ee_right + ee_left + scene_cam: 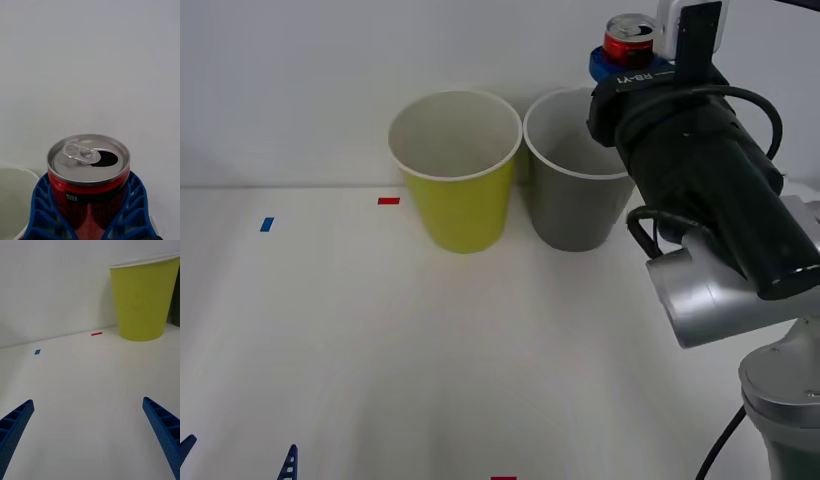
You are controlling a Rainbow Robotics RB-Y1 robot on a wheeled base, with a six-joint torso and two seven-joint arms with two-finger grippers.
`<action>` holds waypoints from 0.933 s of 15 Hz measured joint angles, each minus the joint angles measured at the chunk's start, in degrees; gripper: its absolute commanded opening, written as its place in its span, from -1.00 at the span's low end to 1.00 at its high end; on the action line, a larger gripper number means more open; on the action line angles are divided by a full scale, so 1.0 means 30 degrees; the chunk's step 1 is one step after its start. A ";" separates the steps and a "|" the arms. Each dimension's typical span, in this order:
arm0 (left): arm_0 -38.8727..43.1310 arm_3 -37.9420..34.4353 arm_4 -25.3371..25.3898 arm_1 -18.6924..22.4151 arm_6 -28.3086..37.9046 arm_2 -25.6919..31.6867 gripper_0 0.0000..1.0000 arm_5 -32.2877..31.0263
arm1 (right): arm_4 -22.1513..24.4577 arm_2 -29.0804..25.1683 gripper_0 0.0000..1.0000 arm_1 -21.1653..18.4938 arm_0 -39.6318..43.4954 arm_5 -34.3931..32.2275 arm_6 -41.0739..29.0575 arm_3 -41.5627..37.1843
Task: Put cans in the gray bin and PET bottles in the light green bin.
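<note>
Now right gripper (632,62) clamped upright can (629,39) above gray bin (575,170) far rim; best centre before release. Left gripper (88,435) spread, idle, well short.

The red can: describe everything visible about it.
The red can is a small metal drink can with a red body, a dark band of white print below the rim, and a silver top. Its pull tab is still attached and the mouth is open, showing dark inside. It stands upright, clamped between the blue ribbed fingers of the right gripper. In the front view it is held aloft above the far rim of the gray bin, touching nothing but the fingers.
</note>
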 measured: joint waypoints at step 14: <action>0.0000 0.0000 0.0000 0.0000 0.0000 0.0000 1.00 0.0000 | -0.2456 -0.2074 -1.00 -0.0354 -0.3408 -0.2430 -0.0298 0.6292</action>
